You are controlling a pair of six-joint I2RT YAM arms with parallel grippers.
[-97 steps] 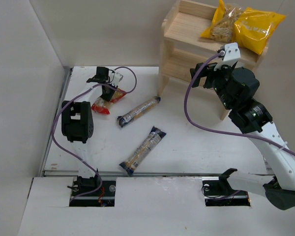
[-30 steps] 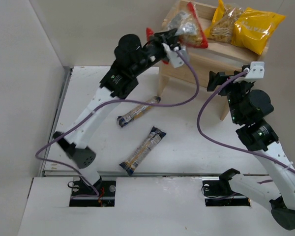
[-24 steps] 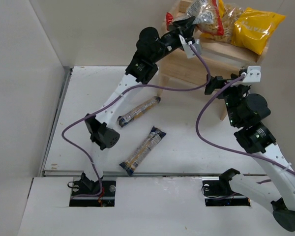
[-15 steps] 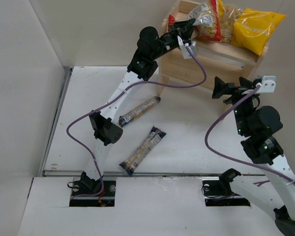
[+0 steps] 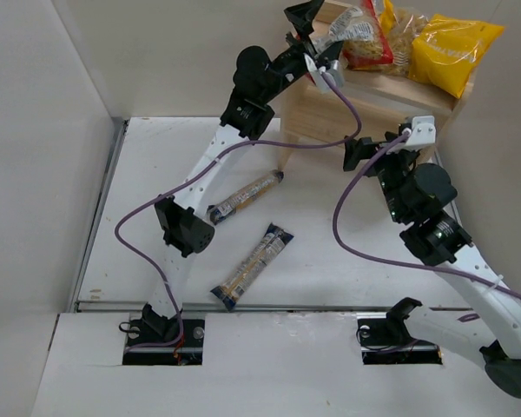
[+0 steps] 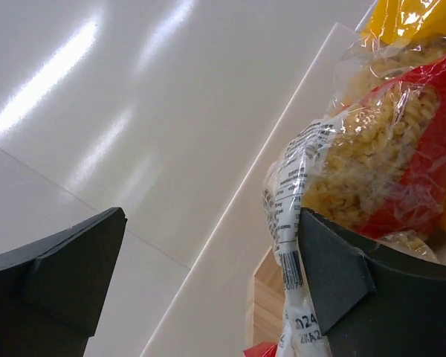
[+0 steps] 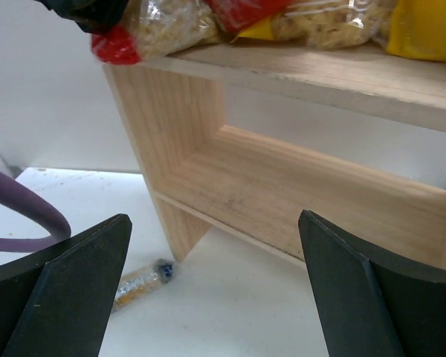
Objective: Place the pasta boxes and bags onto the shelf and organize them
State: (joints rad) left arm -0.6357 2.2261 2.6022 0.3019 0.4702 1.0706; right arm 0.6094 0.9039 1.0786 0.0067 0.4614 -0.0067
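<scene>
The clear bag with red ends (image 5: 358,35) lies on the top tier of the wooden shelf (image 5: 378,91), beside a yellow bag with a clear window (image 5: 404,30) and a bright yellow bag (image 5: 456,48). My left gripper (image 5: 317,36) stands open at that bag's left end. In the left wrist view the bag (image 6: 372,171) has its printed tail against the right finger, and the left gripper (image 6: 208,282) holds nothing. Two pasta boxes (image 5: 245,196) (image 5: 253,265) lie on the table. My right gripper (image 5: 371,152) (image 7: 215,282) is open and empty in front of the lower tier (image 7: 282,186).
White walls close in the table on the left and at the back. The left arm's purple cable (image 5: 347,104) hangs across the shelf front. In the right wrist view one pasta box end (image 7: 141,281) shows by the shelf's leg (image 7: 175,223).
My left gripper has opened and let go of the clear red-ended bag, which now rests on the top tier. The right arm is still in front of the shelf.
</scene>
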